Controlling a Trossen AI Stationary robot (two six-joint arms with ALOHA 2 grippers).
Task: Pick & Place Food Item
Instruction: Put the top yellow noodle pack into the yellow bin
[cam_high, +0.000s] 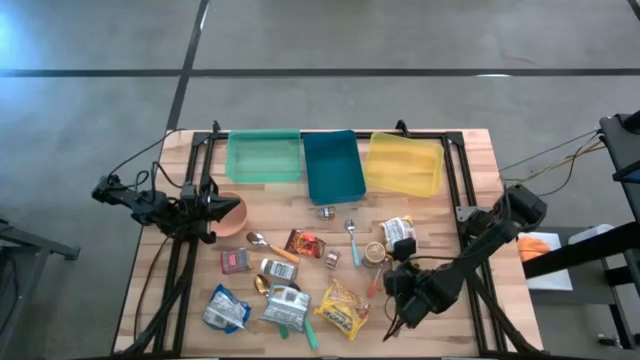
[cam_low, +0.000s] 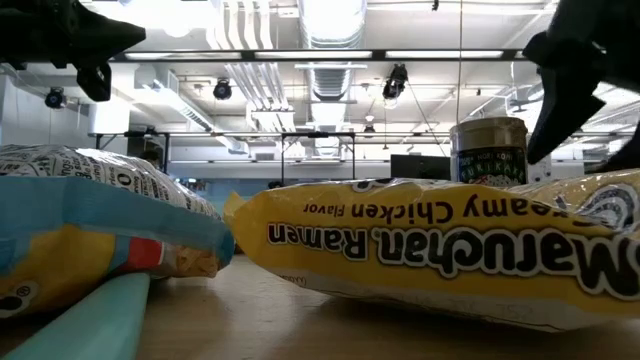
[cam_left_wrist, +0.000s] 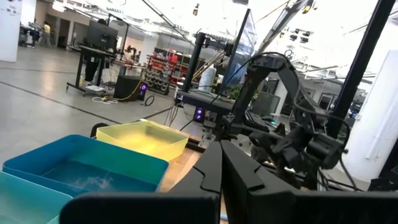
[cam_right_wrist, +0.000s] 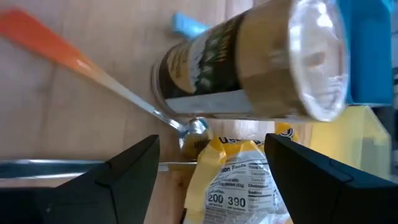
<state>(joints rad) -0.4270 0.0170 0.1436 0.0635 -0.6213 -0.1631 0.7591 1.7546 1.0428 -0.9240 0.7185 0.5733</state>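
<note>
Far left, the left gripper (cam_high: 237, 211) waits over the table's left side, its fingers pressed together on nothing, just beside a salmon-coloured bowl (cam_high: 229, 215). Along the far edge stand three bins in a row: green bin (cam_high: 263, 157), teal bin (cam_high: 333, 166), yellow bin (cam_high: 404, 165). Nearer the front the food lies scattered, among it a yellow ramen packet (cam_high: 342, 308) and, further right, a small jar (cam_high: 375, 253) standing upright with an orange-handled spoon (cam_right_wrist: 93, 71) beside it. Right of these the right gripper (cam_high: 392, 284) hovers low over the table just beside the jar, its fingers spread wide and empty; its own camera looks past them at the jar and a printed food packet (cam_right_wrist: 239, 186) lying just in front of it. Which item it is after cannot be told for sure; the jar or that packet seems likeliest. To do the pick well, it should centre the chosen item squarely between the fingers before dropping, keep clear of the spoon's handle so it is not pinched along with the food, and close only once both fingers flank the item's sides.
</note>
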